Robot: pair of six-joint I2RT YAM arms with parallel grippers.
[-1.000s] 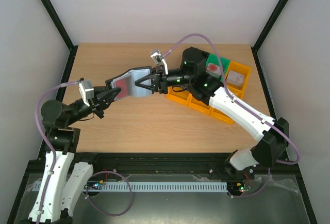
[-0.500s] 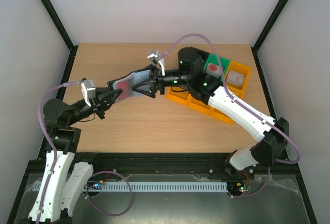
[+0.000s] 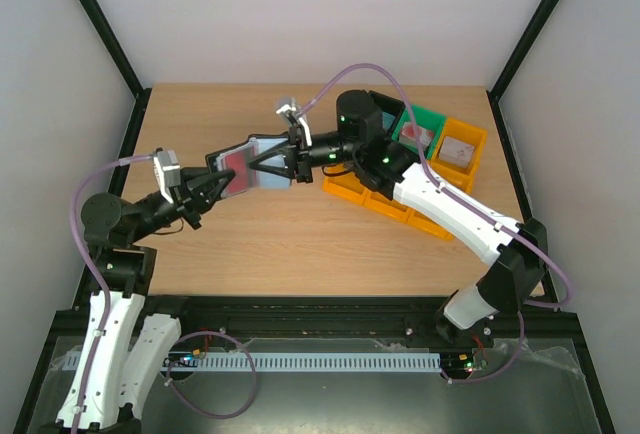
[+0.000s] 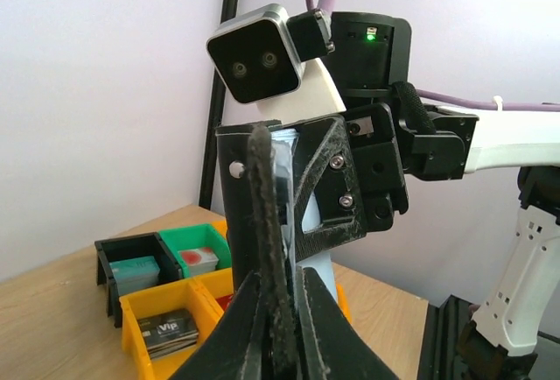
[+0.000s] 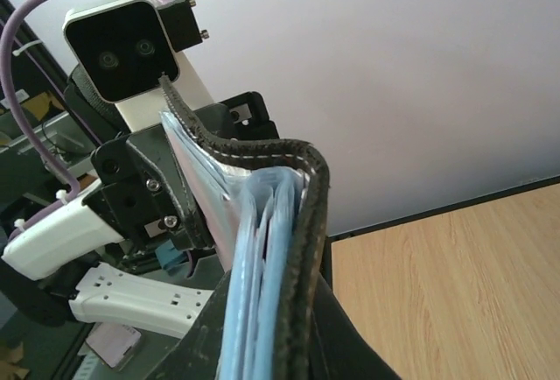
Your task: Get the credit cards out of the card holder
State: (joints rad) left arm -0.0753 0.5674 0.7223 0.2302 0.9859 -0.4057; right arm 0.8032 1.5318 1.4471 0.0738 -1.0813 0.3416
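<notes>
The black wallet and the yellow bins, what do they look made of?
The card holder: likely leather or imitation leather, matte black, with stitching along its edge; its blue-grey inner faces look shiny, perhaps thin plastic. The yellow bins: moulded plastic, smooth, uniform colour, slightly glossy.

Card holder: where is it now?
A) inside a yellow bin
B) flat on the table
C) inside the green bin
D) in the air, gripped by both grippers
D: left gripper and right gripper each pinch the card holder above the table.
</notes>
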